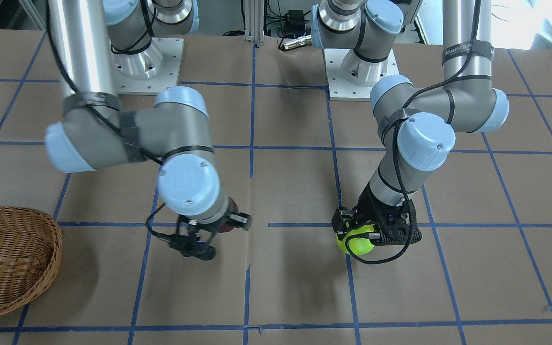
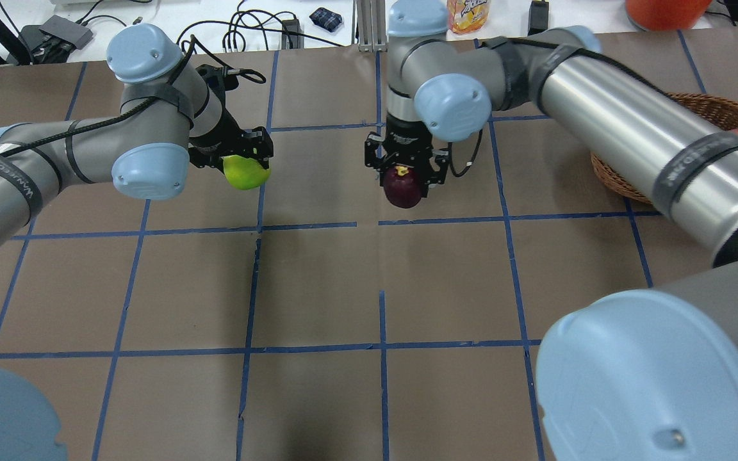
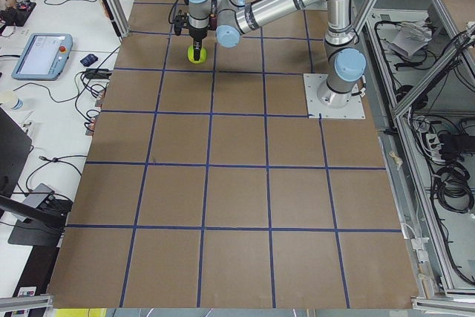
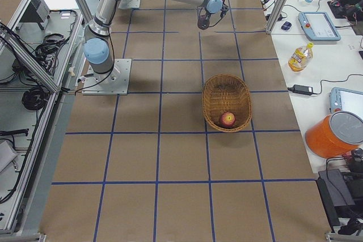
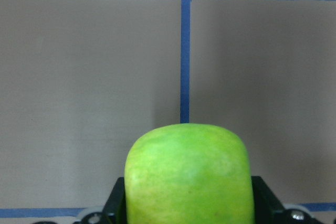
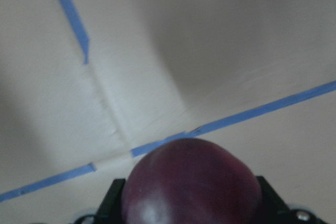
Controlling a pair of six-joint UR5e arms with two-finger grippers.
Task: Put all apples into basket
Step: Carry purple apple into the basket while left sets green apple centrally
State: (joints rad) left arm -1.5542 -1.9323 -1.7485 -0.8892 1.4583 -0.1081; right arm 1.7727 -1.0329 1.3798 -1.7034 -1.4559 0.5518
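Note:
My left gripper (image 2: pixel 245 168) is shut on the lime green apple (image 2: pixel 247 173), low over the table's left half. The apple also shows in the front view (image 1: pixel 358 243) and fills the bottom of the left wrist view (image 5: pixel 189 177). My right gripper (image 2: pixel 404 179) is shut on the dark purple apple (image 2: pixel 402 189) near the table's middle, and the right wrist view (image 6: pixel 191 182) shows that apple above the blue tape. The red apple (image 4: pixel 228 119) lies inside the brown wicker basket (image 4: pixel 227 77), which stands at the right (image 2: pixel 708 105), partly behind my right arm.
Both arm bases (image 1: pixel 142 62) stand on plates at the table's robot side. A side bench beyond the table holds a bottle (image 4: pixel 299 56), an orange bucket (image 4: pixel 334 134) and tablets. Blue tape lines grid the brown tabletop.

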